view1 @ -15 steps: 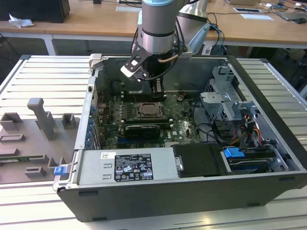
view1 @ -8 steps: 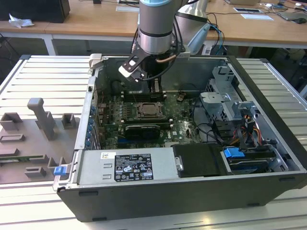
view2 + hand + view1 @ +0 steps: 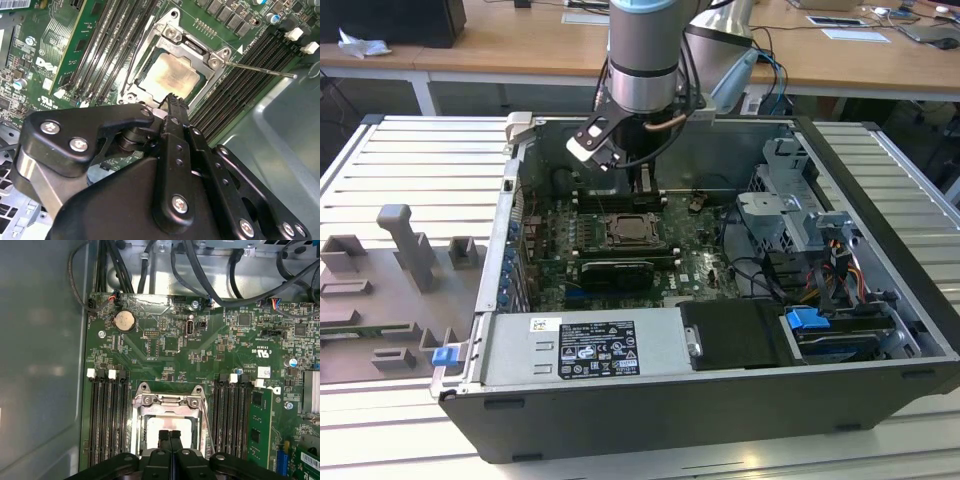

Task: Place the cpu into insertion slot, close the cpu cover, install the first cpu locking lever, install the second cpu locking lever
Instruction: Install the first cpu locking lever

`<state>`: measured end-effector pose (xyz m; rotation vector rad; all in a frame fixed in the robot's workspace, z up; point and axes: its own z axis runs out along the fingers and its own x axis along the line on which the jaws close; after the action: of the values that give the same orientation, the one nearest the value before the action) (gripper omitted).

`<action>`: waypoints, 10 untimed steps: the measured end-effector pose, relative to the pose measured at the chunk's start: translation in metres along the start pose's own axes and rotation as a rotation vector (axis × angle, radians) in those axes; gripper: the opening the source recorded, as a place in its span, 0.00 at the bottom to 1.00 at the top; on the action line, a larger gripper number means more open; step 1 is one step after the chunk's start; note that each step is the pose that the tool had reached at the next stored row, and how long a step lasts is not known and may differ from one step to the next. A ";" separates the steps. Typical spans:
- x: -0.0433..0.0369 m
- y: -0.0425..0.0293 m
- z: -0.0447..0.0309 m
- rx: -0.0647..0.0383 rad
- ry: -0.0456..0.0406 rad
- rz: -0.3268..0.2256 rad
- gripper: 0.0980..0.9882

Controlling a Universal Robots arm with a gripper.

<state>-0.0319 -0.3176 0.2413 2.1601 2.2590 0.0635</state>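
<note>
The cpu (image 3: 172, 77), with a pale silvery-beige face, lies in the insertion slot (image 3: 632, 232) on the green board. The cpu cover (image 3: 167, 47), a silvery frame, lies flat around the chip and is seen again in the first wrist view (image 3: 167, 401). One thin locking lever (image 3: 260, 67) sticks out sideways over the memory slots. Another thin wire lever (image 3: 209, 427) runs along the socket's side. My gripper (image 3: 170, 436) is shut with nothing between its fingers. Its tips (image 3: 172, 100) hover at the socket's edge, just over the chip. In the exterior view my gripper (image 3: 641, 185) hangs right behind the socket.
Long black memory slots (image 3: 107, 420) flank the socket on both sides. The case's walls (image 3: 650, 405), a drive cage (image 3: 785, 215) with cables and a boxed power supply (image 3: 590, 345) surround the board. A grey fixture plate (image 3: 390, 290) lies outside the case at the exterior view's left.
</note>
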 end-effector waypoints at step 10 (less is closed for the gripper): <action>0.0004 0.0009 -0.0206 0.000 0.0004 0.000 0.01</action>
<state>-0.0319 -0.3176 0.2619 2.1603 2.2588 0.0643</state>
